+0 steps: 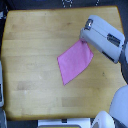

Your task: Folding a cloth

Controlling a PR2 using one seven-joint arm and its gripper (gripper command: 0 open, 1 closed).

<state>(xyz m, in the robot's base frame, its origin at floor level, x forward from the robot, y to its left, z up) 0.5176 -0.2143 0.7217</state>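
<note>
Flat, cloth lies on table; gripper hidden.

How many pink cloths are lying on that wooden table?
1. The cloth lies flat near the table's middle; its upper corner disappears under the robot's arm, which could hide something small.

The arm wears a boxy, rounded shell of pale grey-white, blurred here, with a dark band and small dark marks along its upper face, and further smooth white rounded body parts below.
</note>
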